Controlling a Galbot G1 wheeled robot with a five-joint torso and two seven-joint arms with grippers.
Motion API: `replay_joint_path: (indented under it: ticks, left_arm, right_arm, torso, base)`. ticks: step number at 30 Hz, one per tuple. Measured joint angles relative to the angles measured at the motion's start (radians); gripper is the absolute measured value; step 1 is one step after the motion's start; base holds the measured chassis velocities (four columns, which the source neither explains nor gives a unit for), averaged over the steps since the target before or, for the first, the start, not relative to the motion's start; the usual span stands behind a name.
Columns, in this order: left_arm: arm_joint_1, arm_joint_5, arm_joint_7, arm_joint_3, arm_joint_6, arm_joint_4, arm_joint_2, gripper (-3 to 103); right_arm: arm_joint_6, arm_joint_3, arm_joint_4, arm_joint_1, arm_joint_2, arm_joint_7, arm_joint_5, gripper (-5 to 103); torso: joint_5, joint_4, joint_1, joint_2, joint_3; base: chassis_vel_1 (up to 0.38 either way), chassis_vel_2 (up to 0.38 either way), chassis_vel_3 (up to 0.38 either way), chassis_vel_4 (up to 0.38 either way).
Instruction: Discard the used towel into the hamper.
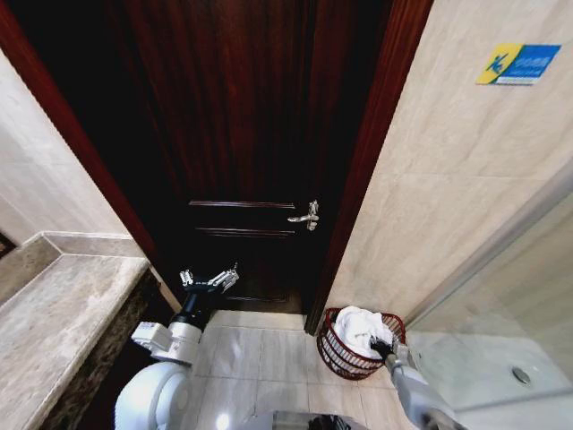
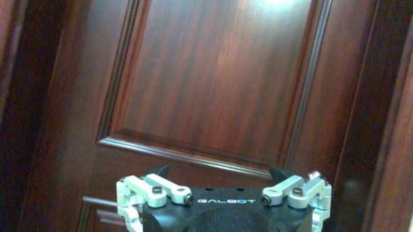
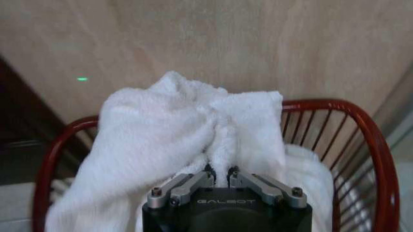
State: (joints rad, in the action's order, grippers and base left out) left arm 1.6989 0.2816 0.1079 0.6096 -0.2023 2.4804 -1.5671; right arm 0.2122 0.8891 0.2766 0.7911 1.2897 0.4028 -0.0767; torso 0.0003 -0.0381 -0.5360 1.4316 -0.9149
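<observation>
Most of the white towel [image 3: 174, 130] sits in the hamper [image 3: 361, 121], pinched by the right gripper [image 3: 219, 175]. Release is judged outstanding. Left gripper [image 2: 223, 195] idles spread before the door [image 2: 213, 82].

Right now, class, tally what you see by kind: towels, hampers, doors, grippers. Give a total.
Towels: 1, the white towel
Hampers: 1, the hamper
Doors: 1, the dark door
Grippers: 2, left gripper, right gripper
Total: 5

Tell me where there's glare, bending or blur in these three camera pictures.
Head view: wide-angle bending curves the door frame; the door is very dark. Left wrist view: a bright glare spot on the door panel, soft focus beyond the left gripper. Right wrist view: the towel looks soft, the hamper rim sharper.
</observation>
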Motion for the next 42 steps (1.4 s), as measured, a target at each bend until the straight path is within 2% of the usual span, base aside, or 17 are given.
replay_joint_path:
  ticks: [6,8,9,10,11,13,17,20,21,23,25,26,29,30,32,37,42]
  left_arm:
    - [0.000,0.000,0.000,0.000,0.000,0.000,0.000,100]
    - [-0.001,0.000,0.000,0.000,0.000,0.000,0.000,100]
    - [-0.001,0.000,0.000,0.000,0.000,0.000,0.000,100]
    - [-0.001,0.000,0.000,0.000,0.000,0.000,0.000,100]
    - [0.000,0.000,0.000,0.000,0.000,0.000,0.000,100]
    - [0.000,0.000,0.000,0.000,0.000,0.000,0.000,100]
    - [0.000,0.000,0.000,0.000,0.000,0.000,0.000,100]
    - [0.000,0.000,0.000,0.000,0.000,0.000,0.000,100]
    - [0.000,0.000,0.000,0.000,0.000,0.000,0.000,100]
    - [0.000,0.000,0.000,0.000,0.000,0.000,0.000,100]
    - [0.000,0.000,0.000,0.000,0.000,0.000,0.000,100]
    - [0.000,0.000,0.000,0.000,0.000,0.000,0.000,100]
    - [0.000,0.000,0.000,0.000,0.000,0.000,0.000,100]
    - [0.000,0.000,0.000,0.000,0.000,0.000,0.000,100]
    - [0.000,0.000,0.000,0.000,0.000,0.000,0.000,100]
    - [0.000,0.000,0.000,0.000,0.000,0.000,0.000,100]
    - [0.000,0.000,0.000,0.000,0.000,0.000,0.000,100]
  right_arm:
    - [-0.036,0.004,0.009,0.024,-0.002,-0.016,-0.103,4]
    - [-0.057,0.008,0.018,0.056,0.005,-0.016,-0.146,14]
    - [-0.062,0.010,0.013,0.060,0.010,-0.016,-0.157,19]
    - [-0.062,0.010,0.013,0.060,0.010,-0.016,-0.157,19]
    - [-0.066,0.012,0.005,0.061,0.015,-0.019,-0.165,25]
    - [-0.067,0.013,0.003,0.061,0.016,-0.021,-0.166,25]
    - [-0.077,0.009,-0.039,0.032,0.015,-0.059,-0.179,47]
    - [-0.087,0.001,-0.061,0.014,0.015,-0.100,-0.186,53]
    - [-0.095,-0.003,-0.081,-0.004,0.015,-0.121,-0.187,64]
    - [-0.100,-0.005,-0.101,-0.021,0.013,-0.134,-0.187,64]
    - [-0.114,-0.006,-0.122,-0.042,0.011,-0.143,-0.187,75]
    - [-0.114,-0.006,-0.122,-0.042,0.011,-0.143,-0.187,75]
    - [-0.162,-0.010,-0.170,-0.082,0.013,-0.196,-0.197,90]
    - [-0.162,-0.010,-0.170,-0.082,0.013,-0.196,-0.197,90]
    - [-0.224,-0.007,-0.185,-0.100,0.017,-0.223,-0.197,99]
    - [-0.282,0.006,-0.190,-0.097,0.024,-0.234,-0.197,100]
    - [-0.290,0.011,-0.175,-0.077,0.020,-0.225,-0.189,100]
  torso:
    - [-0.0011,0.0000,-0.002,-0.001,0.000]
    - [-0.0003,0.0006,-0.002,-0.001,-0.001]
    - [-0.0004,0.0001,-0.002,-0.001,0.000]
    - [-0.0004,0.0001,-0.002,-0.001,0.000]
    - [-0.0002,-0.0004,-0.001,-0.001,0.000]
    - [0.0001,-0.0005,-0.001,-0.001,0.000]
    - [-0.0003,0.0000,0.001,0.000,0.000]
    - [-0.0004,0.0000,0.001,0.000,0.000]
    - [-0.0003,0.0000,0.000,0.000,0.000]
    - [-0.0003,0.0000,0.000,0.000,0.000]
    - [-0.0003,0.0000,0.000,0.000,0.000]
    - [-0.0003,0.0000,0.000,0.000,0.000]
    - [-0.0005,0.0002,0.000,0.000,0.000]
    - [-0.0005,0.0002,0.000,0.000,0.000]
    - [-0.0005,-0.0002,0.000,0.000,0.000]
    - [-0.0002,-0.0003,0.000,0.000,0.000]
    - [0.0000,-0.0002,0.000,0.000,0.000]
  base:
    - [-0.201,0.183,0.176,-0.205]
    - [-0.104,0.148,0.078,-0.138]
    - [-0.078,0.126,0.010,-0.009]
    - [-0.078,0.126,0.010,-0.009]
    - [0.000,0.000,0.000,0.000]
    - [0.000,0.000,0.000,0.000]
    - [0.034,-0.058,-0.033,0.048]
    - [0.023,-0.042,-0.035,0.009]
    - [0.000,0.000,0.000,0.000]
    - [0.000,0.000,0.000,0.000]
    - [0.000,0.000,0.000,0.000]
    - [0.000,0.000,0.000,0.000]
    - [0.000,0.000,0.000,0.000]
    - [0.000,0.000,0.000,0.000]
    - [0.000,0.000,0.000,0.000]
    - [0.000,0.000,0.000,0.000]
    - [0.000,0.000,0.000,0.000]
